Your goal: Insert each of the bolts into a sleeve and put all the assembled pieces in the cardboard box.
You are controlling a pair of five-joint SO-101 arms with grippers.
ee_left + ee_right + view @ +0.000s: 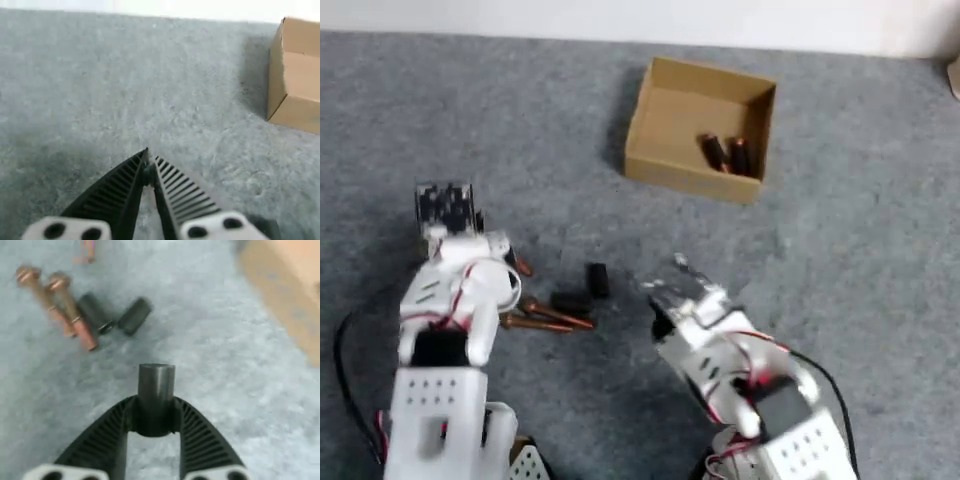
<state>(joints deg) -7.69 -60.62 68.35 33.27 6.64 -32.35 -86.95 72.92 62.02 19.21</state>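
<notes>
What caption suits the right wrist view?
Right gripper holds a dark sleeve; bolts and two loose sleeves lie on the grey mat beyond.

The right gripper (pixel 156 415) grips a dark sleeve (pixel 156 382), whose end pokes out past the fingertips. Ahead of the gripper on the grey table (pixel 225 390), two copper bolts (pixel 70 310) lie side by side, just beside two loose sleeves (pixel 134 316). The cardboard box (pixel 280 295) sits farther off to one side, blurred.

Soft, even light leaves a faint shadow beside the box (pixel 685 176).
</notes>
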